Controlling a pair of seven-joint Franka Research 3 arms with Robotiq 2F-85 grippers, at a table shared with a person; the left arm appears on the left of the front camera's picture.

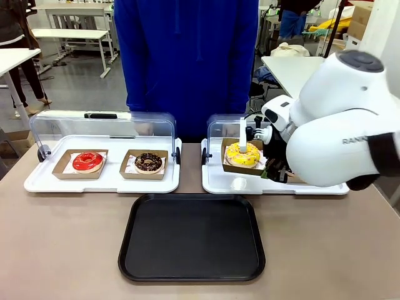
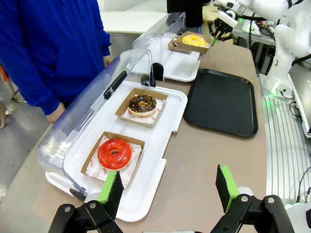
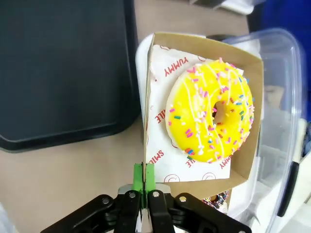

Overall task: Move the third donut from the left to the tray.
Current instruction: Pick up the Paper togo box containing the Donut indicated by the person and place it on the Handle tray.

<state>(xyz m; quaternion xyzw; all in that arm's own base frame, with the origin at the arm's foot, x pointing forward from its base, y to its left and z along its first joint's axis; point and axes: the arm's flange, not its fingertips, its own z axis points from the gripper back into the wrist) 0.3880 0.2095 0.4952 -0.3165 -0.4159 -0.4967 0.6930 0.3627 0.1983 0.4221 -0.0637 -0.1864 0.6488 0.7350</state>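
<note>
The yellow-iced sprinkled donut point(image 1: 242, 154) point(image 3: 211, 110) lies in its brown cardboard box point(image 1: 232, 167) point(image 3: 204, 42), which is held in the air above the right white tray. My right gripper point(image 3: 144, 178) point(image 1: 267, 171) is shut on that box's near edge, green pads pinched together on the cardboard. The black tray point(image 1: 192, 237) point(image 3: 63, 68) lies on the table just in front of and left of the box. My left gripper point(image 2: 169, 194) hangs open over the table beside the left white tray, holding nothing. From there the yellow donut point(image 2: 194, 40) and black tray point(image 2: 223, 99) appear farther off.
The left white tray point(image 1: 37, 181) holds a red-iced donut point(image 1: 87, 161) and a chocolate donut point(image 1: 149, 162) in boxes, clear lid point(image 1: 103, 128) raised behind. The right white tray point(image 1: 215, 182) also has its lid up. A person in blue point(image 1: 187, 56) stands at the far edge.
</note>
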